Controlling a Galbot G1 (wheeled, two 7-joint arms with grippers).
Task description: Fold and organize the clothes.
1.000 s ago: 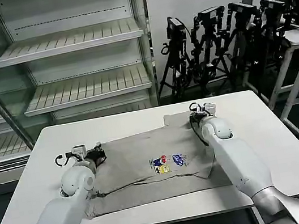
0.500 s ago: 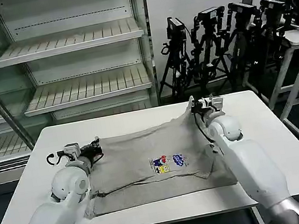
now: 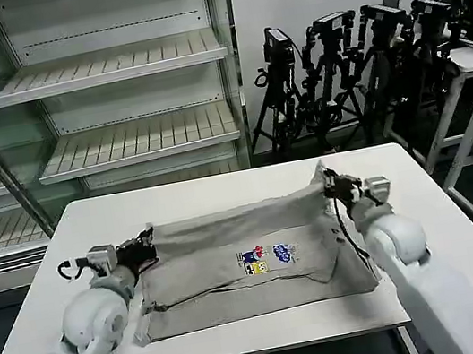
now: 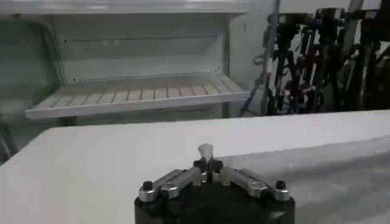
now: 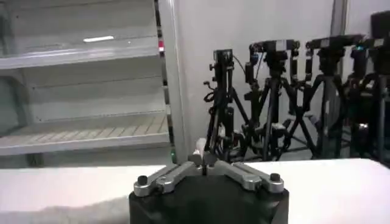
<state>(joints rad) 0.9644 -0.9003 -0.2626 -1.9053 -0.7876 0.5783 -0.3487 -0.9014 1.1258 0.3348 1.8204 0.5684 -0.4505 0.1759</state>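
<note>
- Pinching the shirt's (image 3: 241,258) far left corner, the left gripper (image 3: 145,245) has its jaws closed on a small tuft of grey fabric, raised well off the counter (image 3: 64,233).
- Shirt lies spread across the middle of the counter, print (image 3: 265,257) facing up near its centre, near hem flat on the surface, far edge lifted at both corners and sagging between them.
- Right gripper (image 3: 328,182) grips the far right corner, jaws closed on a tuft of fabric, held slightly higher than the left corner.
- Shelves (image 3: 109,66) stand behind the counter; tripods (image 3: 354,66) stand behind it to the right.
</note>
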